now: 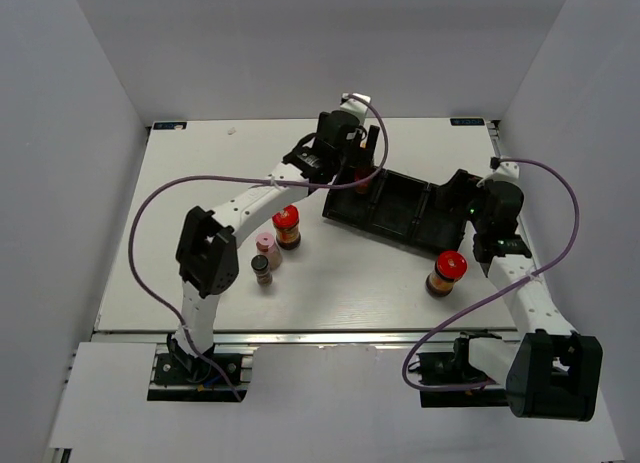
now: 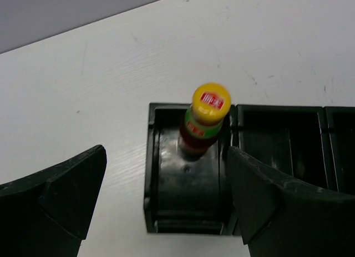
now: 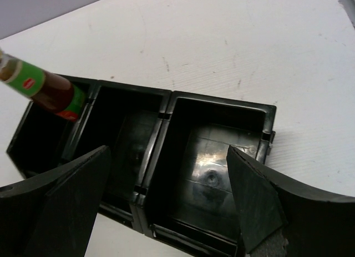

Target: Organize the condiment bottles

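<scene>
My left claw (image 2: 166,152) hangs wide open, empty, over the yellow-capped bottle (image 2: 206,121) in the left end compartment of the tray (image 2: 151,168); drifting sideways could clip and topple it.

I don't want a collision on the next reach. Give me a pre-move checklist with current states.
1. Left gripper open, off the yellow-capped bottle: ok.
2. Yellow-capped bottle inside the end compartment of the tray: ok.
3. Right gripper open and empty: ok.
4. Compartment below right gripper free: ok.
5. All bottles in tray: not ok; two red-lidded jars, pink-capped bottle, dark-capped jar stand on the table.
</scene>
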`<state>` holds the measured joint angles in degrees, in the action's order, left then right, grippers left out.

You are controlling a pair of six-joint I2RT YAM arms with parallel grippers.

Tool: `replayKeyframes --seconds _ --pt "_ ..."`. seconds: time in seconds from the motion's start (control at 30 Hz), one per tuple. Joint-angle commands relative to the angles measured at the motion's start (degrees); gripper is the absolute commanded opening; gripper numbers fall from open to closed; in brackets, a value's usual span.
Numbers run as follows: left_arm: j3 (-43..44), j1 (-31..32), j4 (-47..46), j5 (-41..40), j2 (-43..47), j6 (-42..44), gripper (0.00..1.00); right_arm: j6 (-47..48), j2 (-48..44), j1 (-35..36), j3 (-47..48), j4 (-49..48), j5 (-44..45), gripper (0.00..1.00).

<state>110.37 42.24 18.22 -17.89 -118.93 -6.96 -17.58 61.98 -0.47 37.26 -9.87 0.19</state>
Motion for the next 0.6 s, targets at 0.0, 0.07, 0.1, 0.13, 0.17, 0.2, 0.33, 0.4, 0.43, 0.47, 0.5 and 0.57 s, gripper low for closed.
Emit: replayKeyframes --seconds 0.0,0.07,0.1,0.13,0.17,0.2,0.33,0.4,0.43,0.47,0.5,0.57 --pt "-6.28 0.13 0.33 -5.92 13.18 -3.32 0.98 -0.08 -1.86 0.03 1.59 -1.03 -4.93 0.89" --pt "-13.49 -0.14 0.76 -9.34 19.66 -6.90 0.98 -0.26 -1.86 0.12 1.59 -1.03 -5.46 0.89" --pt "-15.69 -0.92 1.46 -11.10 21.97 -8.49 0.98 -0.26 -1.60 0.12 1.59 -1.03 -5.46 0.89" --pt "-17.97 -1.54 2.69 -11.46 24.25 -10.33 0.98 -0.26 -1.51 0.12 1.24 -1.12 -5.37 0.89" --pt "-22.60 -2.33 3.57 -11.81 26.45 -14.79 0.98 -0.43 -1.51 0.12 1.07 -1.38 -4.94 0.89" --pt "-24.91 -4.25 4.62 -12.08 31.00 -17.36 0.98 -0.52 -1.16 0.12 0.72 -1.73 -4.76 0.89" --pt "-33.01 -10.23 16.62 -14.27 40.34 -28.61 0.98 -0.35 0.16 0.12 -0.60 -3.84 -1.78 0.89" --pt "-36.00 -13.56 22.62 -16.38 43.77 -34.77 0.98 -0.26 1.91 0.12 -0.17 -4.02 2.26 0.89" --pt "-37.23 -14.20 27.52 -18.74 47.79 -36.44 0.98 -0.52 2.62 0.12 0.10 -3.76 2.71 0.89" --pt "-38.46 -14.55 29.57 -19.72 49.92 -39.15 0.98 -0.70 3.06 0.12 0.53 -3.49 3.06 0.89" --pt "-40.91 -14.55 31.33 -20.68 52.03 -40.23 0.98 -0.87 4.02 0.12 0.62 -3.49 2.81 0.89" --pt "-42.86 -14.64 36.00 -23.23 57.83 -43.38 0.98 -0.78 4.64 0.12 0.89 -2.97 3.06 0.89"
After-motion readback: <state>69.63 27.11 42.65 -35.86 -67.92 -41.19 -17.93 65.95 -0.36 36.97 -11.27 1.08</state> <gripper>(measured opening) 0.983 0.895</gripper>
